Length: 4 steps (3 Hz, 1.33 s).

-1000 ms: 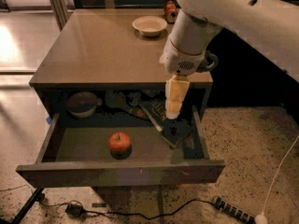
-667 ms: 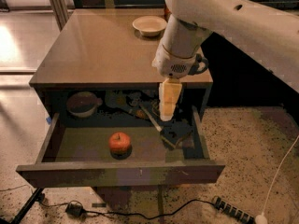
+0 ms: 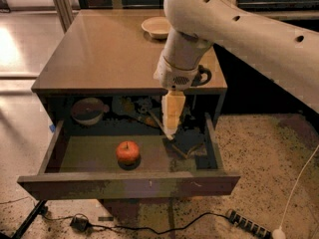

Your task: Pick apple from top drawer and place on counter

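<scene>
Apple sits stem-up in the open drawer, left of middle, with nothing touching it. The hand hangs point-down over the drawer's right half, so the apple is at roughly 8 o'clock from it, near but clearly apart. It's round, so there's no long axis to line up with. Can't tell how far open the hand is from this angle, though it looks to be carrying nothing. Versus a second ago, the hand has slid toward 9 o'clock and dropped a bit, and the apple hasn't budged. Worktop waits up at 12.
</scene>
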Tool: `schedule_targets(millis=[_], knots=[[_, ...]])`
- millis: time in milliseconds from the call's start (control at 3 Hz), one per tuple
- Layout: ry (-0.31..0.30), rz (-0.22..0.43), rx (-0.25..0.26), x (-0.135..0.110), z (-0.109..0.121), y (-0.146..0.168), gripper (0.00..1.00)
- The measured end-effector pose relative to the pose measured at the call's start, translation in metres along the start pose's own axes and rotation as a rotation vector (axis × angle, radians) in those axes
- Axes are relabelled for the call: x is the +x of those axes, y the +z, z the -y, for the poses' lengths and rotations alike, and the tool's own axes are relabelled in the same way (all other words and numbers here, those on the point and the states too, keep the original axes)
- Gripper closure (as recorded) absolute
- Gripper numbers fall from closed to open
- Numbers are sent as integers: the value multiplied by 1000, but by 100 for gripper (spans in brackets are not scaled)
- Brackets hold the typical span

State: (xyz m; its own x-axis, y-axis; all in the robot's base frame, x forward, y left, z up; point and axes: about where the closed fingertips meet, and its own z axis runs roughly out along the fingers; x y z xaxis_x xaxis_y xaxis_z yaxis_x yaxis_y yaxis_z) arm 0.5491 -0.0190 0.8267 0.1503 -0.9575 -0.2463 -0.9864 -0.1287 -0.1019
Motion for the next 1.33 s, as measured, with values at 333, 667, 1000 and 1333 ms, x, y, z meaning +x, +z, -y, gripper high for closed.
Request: schedule_targets(millis=[333, 667, 1000, 1333], knots=[[8, 17, -1, 0, 3, 0, 0], [9, 43, -28, -2, 0, 14, 0], [-2, 56, -66, -7, -9, 33, 0], [-41, 64, -140, -15, -31, 68, 0]])
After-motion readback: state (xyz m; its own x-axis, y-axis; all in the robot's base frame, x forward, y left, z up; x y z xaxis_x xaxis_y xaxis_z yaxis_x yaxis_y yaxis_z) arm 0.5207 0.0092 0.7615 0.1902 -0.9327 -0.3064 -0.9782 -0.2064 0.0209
